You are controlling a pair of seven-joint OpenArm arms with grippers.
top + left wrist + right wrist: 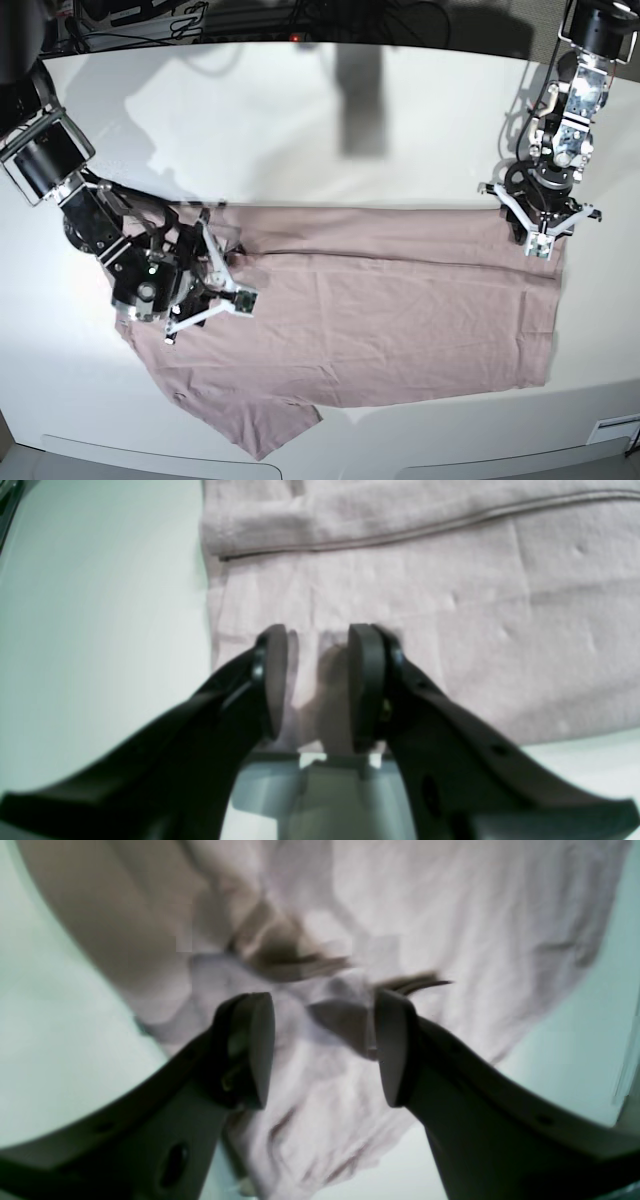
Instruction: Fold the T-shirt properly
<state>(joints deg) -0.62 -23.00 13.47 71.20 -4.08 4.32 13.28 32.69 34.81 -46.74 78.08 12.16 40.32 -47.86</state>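
Clearly parted, the right gripper [325, 1047] straddles bunched fabric of the large dusty-pink cotton T-shirt [400, 310] without pinching it. The left gripper [317, 680] stands half-parted over the hem corner. Each should likely close on one layer only. The shirt lies spread on the white table [300, 130].

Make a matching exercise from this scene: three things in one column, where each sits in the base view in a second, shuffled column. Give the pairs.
Things:
1. left gripper
2. right gripper
3. T-shirt

Places:
A. spread across the middle of the white table
B. at the shirt's right edge, jaws apart
C. at the shirt's left end, jaws apart over bunched cloth

Pairs: 1-B, 2-C, 3-A
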